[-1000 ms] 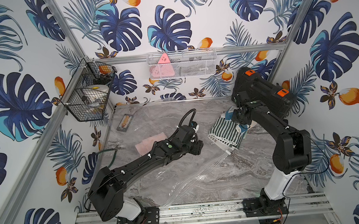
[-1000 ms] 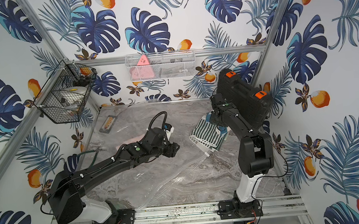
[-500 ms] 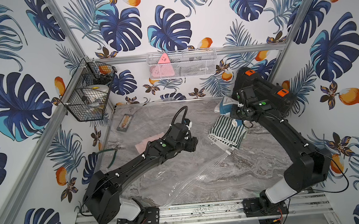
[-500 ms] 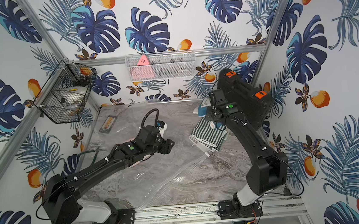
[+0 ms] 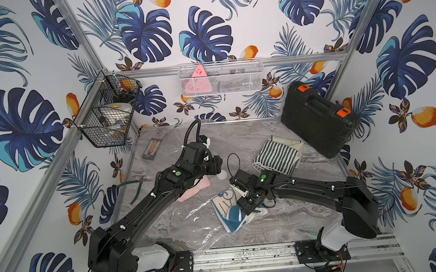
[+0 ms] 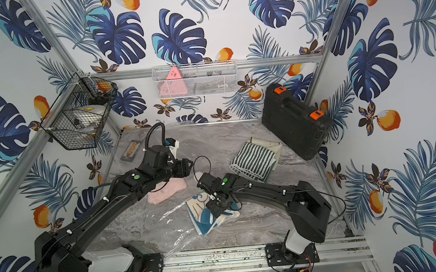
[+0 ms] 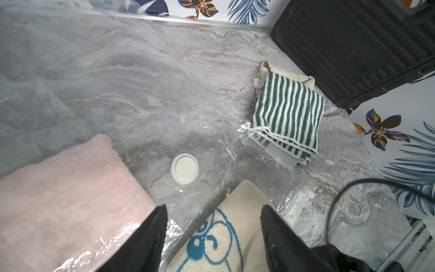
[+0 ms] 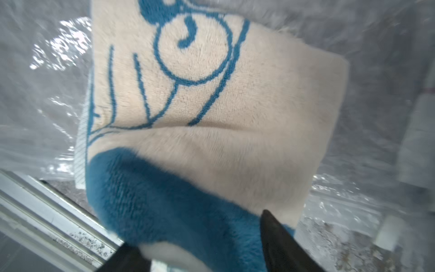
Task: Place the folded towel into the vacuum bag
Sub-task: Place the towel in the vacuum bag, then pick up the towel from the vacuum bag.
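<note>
Folded towel [image 8: 211, 113] fills right tool's [image 8: 202, 247] spread jaws, one tip in view; left tool [image 7: 213, 226] spread; bag [image 5: 192, 225] plainly visible.

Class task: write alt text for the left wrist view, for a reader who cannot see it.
A cream towel with blue cartoon lines lies between the open left end effector fingers, on crinkly clear vacuum bag plastic. Nearby: a pink towel, round white valve, striped towel.

No legible text, label, brand name or number appears in any view. The cream-and-blue towel [image 8: 211, 113] carries only a woven cartoon figure, without lettering. Dark marks on the pink triangular object [image 5: 198, 72] are too small to read.
</note>
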You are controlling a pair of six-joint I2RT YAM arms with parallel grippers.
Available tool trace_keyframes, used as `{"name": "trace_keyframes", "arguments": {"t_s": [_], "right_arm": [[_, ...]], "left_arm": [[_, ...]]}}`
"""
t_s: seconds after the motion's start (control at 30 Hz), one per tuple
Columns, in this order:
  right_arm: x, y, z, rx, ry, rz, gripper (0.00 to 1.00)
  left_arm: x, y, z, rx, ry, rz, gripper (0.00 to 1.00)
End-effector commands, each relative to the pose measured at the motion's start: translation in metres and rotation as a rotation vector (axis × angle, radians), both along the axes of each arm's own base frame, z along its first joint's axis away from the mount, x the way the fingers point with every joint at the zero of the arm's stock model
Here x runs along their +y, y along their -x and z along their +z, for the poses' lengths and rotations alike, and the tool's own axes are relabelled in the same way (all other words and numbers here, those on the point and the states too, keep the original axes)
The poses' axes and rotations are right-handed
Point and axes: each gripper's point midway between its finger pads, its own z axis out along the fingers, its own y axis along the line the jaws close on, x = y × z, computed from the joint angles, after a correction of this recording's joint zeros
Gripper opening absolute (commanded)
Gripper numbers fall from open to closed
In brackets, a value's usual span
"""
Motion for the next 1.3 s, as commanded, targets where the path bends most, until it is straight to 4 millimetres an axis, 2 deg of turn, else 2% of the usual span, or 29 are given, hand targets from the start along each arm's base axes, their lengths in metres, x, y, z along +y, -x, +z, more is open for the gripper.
{"name": "trace_keyframes", "arguments": {"t_s": [0.0,0.07,0.13,0.23,0.37,0.43,0.57,0.7,0.87,0.93,1.03,1.13,1.2,1.27], "right_arm": [[0.016,0.019,0.025,0.113,-0.208,-0.03,0.79],[0.003,0.009,0.046,0.165,-0.331,-0.139,0.79],[-0.025,-0.01,0.055,0.215,-0.402,-0.291,0.77],[-0.056,-0.025,0.042,0.251,-0.382,-0.438,0.71],[-0.064,-0.023,0.007,0.313,-0.305,-0.499,0.68],[-0.063,-0.029,-0.001,0.307,-0.311,-0.515,0.68],[-0.054,-0.044,-0.016,0.357,-0.351,-0.531,0.68],[-0.044,-0.05,-0.037,0.403,-0.353,-0.537,0.67],[-0.032,-0.036,-0.06,0.529,-0.408,-0.559,0.63],[-0.03,-0.029,-0.068,0.566,-0.423,-0.576,0.61],[-0.025,-0.023,-0.074,0.61,-0.468,-0.595,0.55],[-0.021,-0.024,-0.079,0.617,-0.491,-0.604,0.47],[-0.022,-0.028,-0.077,0.602,-0.488,-0.607,0.35],[-0.025,-0.032,-0.07,0.564,-0.469,-0.6,0.23]], "left_arm": [[0.0,0.011,-0.009,0.063,0.0,-0.015,0.68],[0.0,0.018,-0.015,0.099,-0.008,-0.027,0.68],[-0.009,0.03,-0.022,0.13,-0.003,-0.05,0.68],[-0.05,0.055,-0.037,0.151,-0.01,-0.141,0.67],[-0.108,0.085,-0.065,0.205,0.105,-0.237,0.6],[-0.118,0.095,-0.087,0.243,0.116,-0.25,0.56],[-0.103,0.101,-0.133,0.308,0.019,-0.219,0.51],[-0.087,0.104,-0.161,0.351,-0.015,-0.18,0.49],[-0.057,0.112,-0.189,0.397,-0.062,-0.1,0.47],[-0.052,0.117,-0.199,0.418,-0.077,-0.094,0.46],[-0.059,0.119,-0.207,0.432,-0.044,-0.109,0.46],[-0.07,0.12,-0.207,0.431,-0.024,-0.143,0.46],[-0.073,0.12,-0.204,0.424,-0.021,-0.157,0.46],[-0.075,0.118,-0.192,0.405,-0.016,-0.175,0.47]]}}
